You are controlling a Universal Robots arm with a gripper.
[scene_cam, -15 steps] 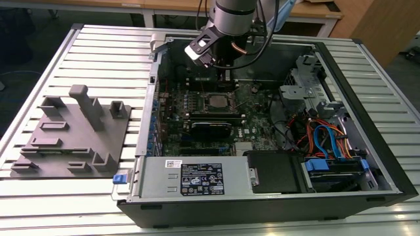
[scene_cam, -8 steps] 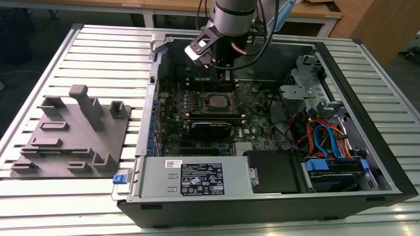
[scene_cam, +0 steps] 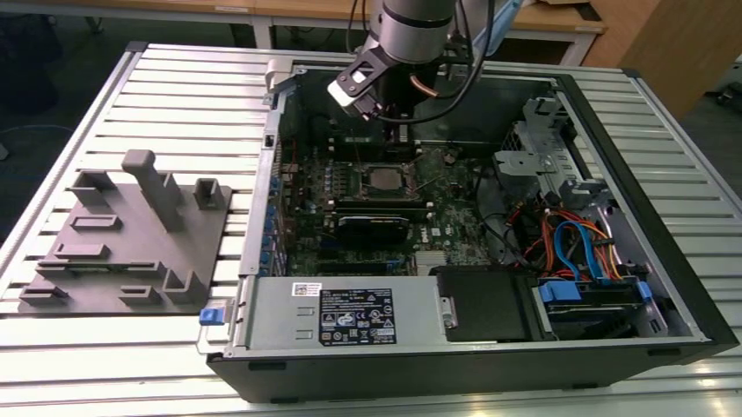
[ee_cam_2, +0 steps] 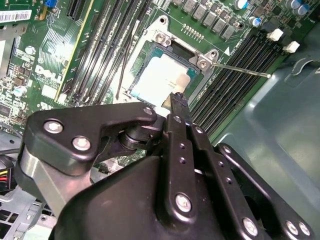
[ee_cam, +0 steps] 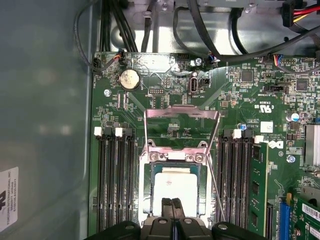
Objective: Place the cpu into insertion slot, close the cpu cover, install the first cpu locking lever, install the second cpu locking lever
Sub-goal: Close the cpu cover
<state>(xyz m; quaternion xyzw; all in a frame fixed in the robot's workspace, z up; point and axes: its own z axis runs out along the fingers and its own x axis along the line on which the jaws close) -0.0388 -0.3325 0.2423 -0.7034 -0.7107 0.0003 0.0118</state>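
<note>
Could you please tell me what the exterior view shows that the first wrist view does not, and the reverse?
The exterior view adds the grey fixture tray on the slatted table, the power supply and the blue and orange cables. The first wrist view adds the coin cell battery, the open cpu cover and the shut gripper over the cpu. Both show the insertion slot amid the green motherboard.

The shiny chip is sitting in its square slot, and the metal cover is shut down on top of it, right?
Not quite. The cpu does sit in the insertion slot, but the cpu cover is not shut on top of it. It is swung open, away from the chip, so the silvery top is bare. The first wrist view shows this.
</note>
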